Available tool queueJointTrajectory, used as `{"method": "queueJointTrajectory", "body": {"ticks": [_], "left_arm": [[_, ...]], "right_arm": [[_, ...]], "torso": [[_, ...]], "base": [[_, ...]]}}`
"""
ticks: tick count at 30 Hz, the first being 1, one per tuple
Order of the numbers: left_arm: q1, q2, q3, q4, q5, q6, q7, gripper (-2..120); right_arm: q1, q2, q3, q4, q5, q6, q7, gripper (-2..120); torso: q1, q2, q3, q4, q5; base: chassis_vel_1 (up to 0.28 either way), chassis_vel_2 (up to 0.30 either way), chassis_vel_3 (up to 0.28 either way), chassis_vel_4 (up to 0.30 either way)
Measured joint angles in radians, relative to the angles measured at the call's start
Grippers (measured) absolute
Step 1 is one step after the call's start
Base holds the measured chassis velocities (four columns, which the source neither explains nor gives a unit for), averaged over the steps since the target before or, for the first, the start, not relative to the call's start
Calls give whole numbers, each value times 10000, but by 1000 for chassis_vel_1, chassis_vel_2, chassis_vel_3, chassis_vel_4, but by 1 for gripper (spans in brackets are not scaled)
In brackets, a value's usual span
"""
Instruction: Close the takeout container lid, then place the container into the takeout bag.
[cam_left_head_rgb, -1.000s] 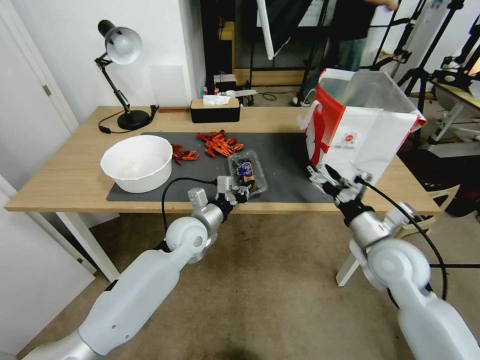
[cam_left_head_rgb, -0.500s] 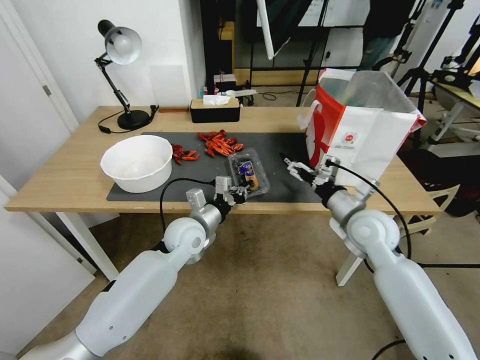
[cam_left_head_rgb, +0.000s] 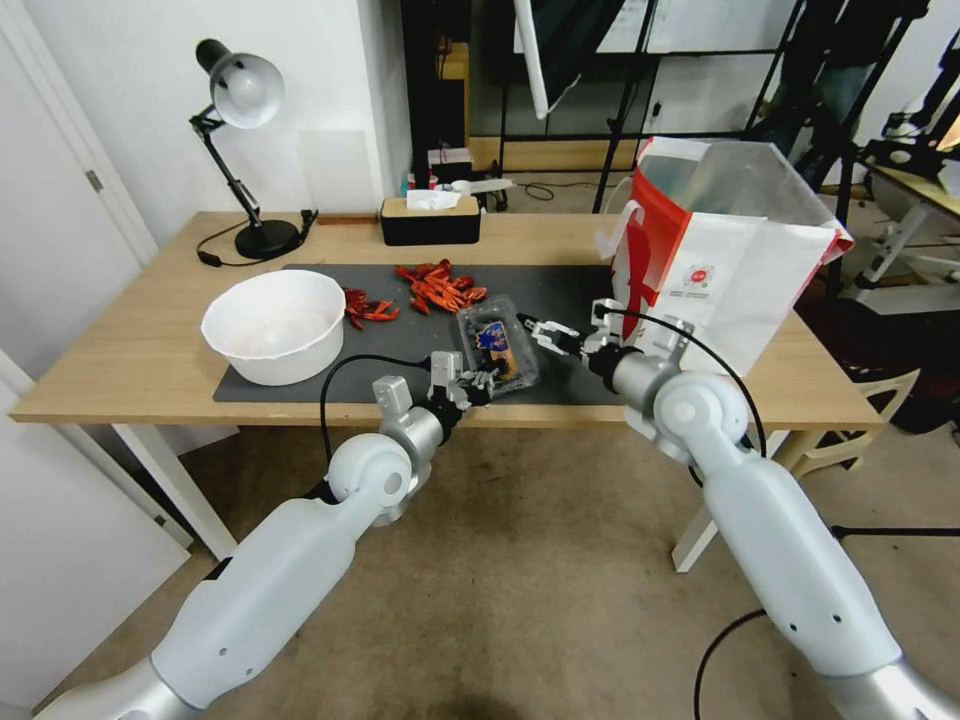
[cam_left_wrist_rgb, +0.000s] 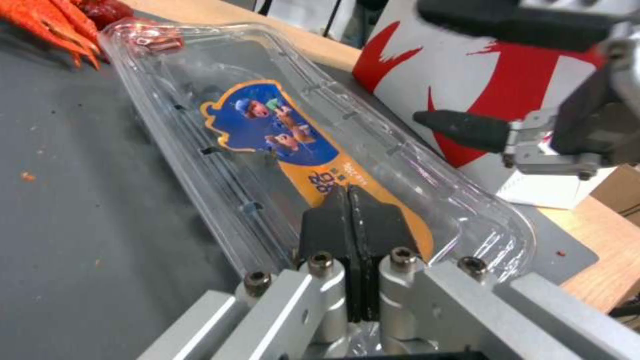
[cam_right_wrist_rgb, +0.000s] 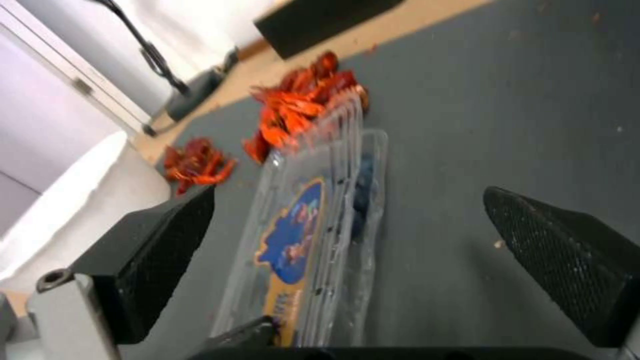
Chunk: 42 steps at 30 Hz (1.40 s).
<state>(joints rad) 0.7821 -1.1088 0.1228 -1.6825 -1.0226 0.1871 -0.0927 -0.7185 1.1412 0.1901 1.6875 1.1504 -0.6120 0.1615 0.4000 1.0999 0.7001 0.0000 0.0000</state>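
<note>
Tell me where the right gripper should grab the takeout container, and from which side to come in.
Probably across the narrow width of the takeout container, near its middle, coming in from the takeout bag side. The box is long, flat and low on the mat, the left gripper pinches its near end, and the right gripper is open on the bag side with the box still ahead of its fingers.

Studio-like workroom, light stands (tripods behind), wooden table, desk lamp
</note>
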Motion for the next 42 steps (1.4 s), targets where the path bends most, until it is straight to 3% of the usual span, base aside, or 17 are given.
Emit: {"method": "queueJointTrajectory", "body": {"ticks": [14,22,27,28,42], "left_arm": [[26,57,-59,-36,-27,-45,10,0],[44,74,-110,-75,-31,-61,15,0],[27,95,-120,-120,-39,-86,10,0],[26,97,-127,-128,-43,-93,4,0],[20,125,-185,-166,-107,-149,-12,0]], "right_arm": [[905,222,-672,-807,768,-1068,815,100],[1173,277,-876,-1051,1567,-1230,1306,100],[1194,365,-941,-1142,1814,-1235,1517,87],[1166,370,-953,-1156,1884,-1235,1493,74],[1054,283,-928,-1088,2465,-1235,1875,25]], "torso": [[0,0,-1,0,0],[0,0,-1,0,-2],[0,0,-1,0,0],[0,0,-1,0,0],[0,0,-1,0,0]], "base": [[0,0,0,0],[0,0,0,0],[0,0,0,0],[0,0,0,0],[0,0,0,0]]}}
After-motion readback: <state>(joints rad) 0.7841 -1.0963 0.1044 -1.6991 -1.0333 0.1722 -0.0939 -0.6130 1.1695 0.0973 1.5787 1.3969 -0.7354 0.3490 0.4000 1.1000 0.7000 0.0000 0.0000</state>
